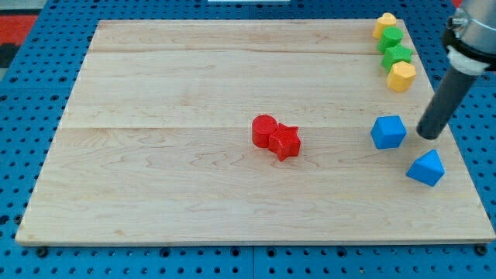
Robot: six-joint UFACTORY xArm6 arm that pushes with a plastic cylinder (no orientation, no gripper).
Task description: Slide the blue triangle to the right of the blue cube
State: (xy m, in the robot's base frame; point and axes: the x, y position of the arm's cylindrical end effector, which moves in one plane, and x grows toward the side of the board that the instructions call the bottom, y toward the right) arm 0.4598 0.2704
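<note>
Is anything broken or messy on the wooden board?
Nothing looks broken or spilled. The blue cube and blue triangle sit apart near the view's right, my tip just right of the cube. Two red blocks touch mid-board. Yellow and green blocks line up top right.

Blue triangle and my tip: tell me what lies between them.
Nothing: the camera view shows only bare board between my tip and the blue triangle, below it. The blue cube sits to the tip's left.
</note>
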